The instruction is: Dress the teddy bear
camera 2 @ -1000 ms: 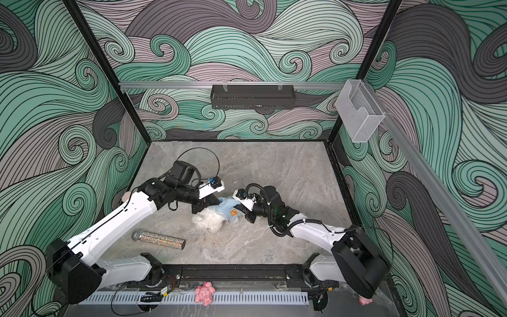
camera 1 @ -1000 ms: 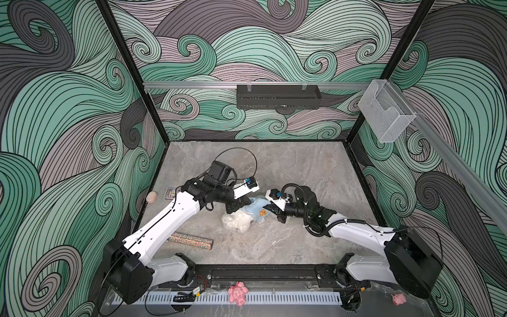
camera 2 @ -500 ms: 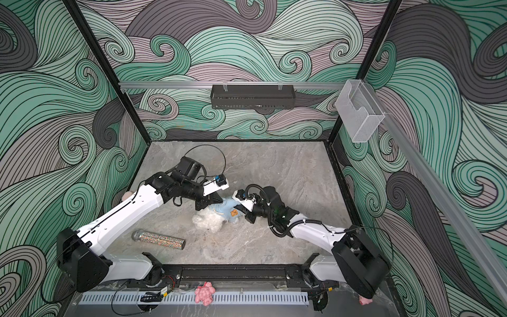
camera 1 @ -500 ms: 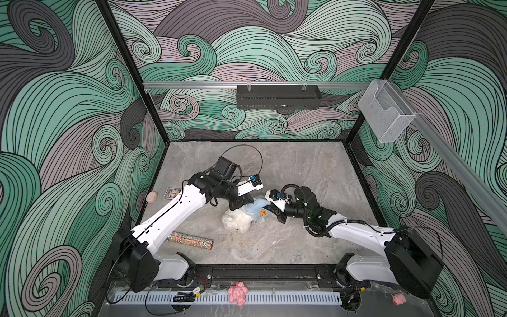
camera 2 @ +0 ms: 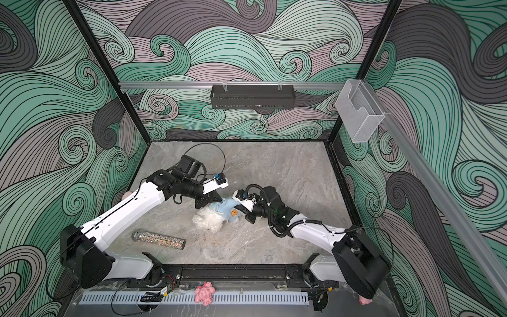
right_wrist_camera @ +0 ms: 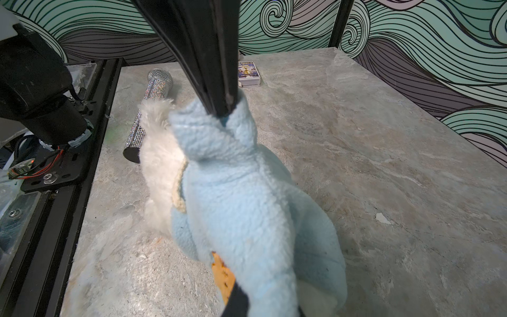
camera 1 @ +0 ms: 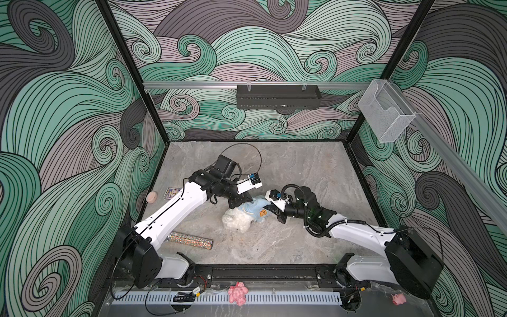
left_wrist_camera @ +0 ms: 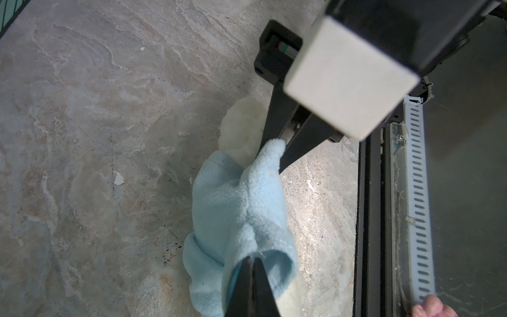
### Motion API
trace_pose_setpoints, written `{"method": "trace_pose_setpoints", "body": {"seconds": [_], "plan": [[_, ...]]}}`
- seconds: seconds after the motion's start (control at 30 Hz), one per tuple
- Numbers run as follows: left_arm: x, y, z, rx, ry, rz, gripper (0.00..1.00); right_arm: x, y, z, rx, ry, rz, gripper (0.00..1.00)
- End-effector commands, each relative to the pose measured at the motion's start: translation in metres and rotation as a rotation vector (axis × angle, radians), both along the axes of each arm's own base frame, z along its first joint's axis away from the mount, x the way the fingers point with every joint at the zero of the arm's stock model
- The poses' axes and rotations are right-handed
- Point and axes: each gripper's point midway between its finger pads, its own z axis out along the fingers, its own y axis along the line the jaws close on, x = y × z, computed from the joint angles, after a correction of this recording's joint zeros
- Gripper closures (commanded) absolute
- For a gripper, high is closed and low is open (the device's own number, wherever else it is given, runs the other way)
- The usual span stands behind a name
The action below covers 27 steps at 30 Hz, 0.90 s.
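bear (camera 1: 236, 221) just beyond tube (camera 1: 190, 240), partly in blue coat (camera 1: 253, 210) | left gripper (camera 1: 242, 203) and right gripper (camera 1: 271, 209) each clenched on coat (opposite ends) | we judge bear's long axis runs from tube side toward right gripper

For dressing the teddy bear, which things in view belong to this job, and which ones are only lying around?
Belong to the job: teddy bear, light blue fleece garment, left end effector and right end effector, both shut on that garment.

Just lying about: glittery tube, card box, peach round object, pink lumpy toy, small pink pig.
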Motion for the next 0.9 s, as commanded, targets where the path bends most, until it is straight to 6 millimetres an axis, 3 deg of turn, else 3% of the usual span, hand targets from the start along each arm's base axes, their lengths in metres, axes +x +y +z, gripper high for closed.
{"method": "trace_pose_setpoints", "body": {"seconds": [0.0,0.17,0.3,0.87], "plan": [[-0.003,-0.001,-0.009,0.025,0.024,-0.037,1.00,-0.002,0.003,0.017,0.034,-0.063,0.024,0.94],[-0.012,-0.005,-0.021,0.047,0.071,-0.097,0.97,-0.002,0.003,0.018,0.041,-0.063,0.021,0.94],[-0.020,-0.011,-0.016,0.002,0.087,-0.131,0.92,-0.001,0.004,0.020,0.049,-0.063,0.020,0.94],[-0.020,-0.028,-0.025,-0.041,0.134,-0.145,0.71,-0.001,0.013,0.032,0.109,-0.039,0.040,0.93]]}}
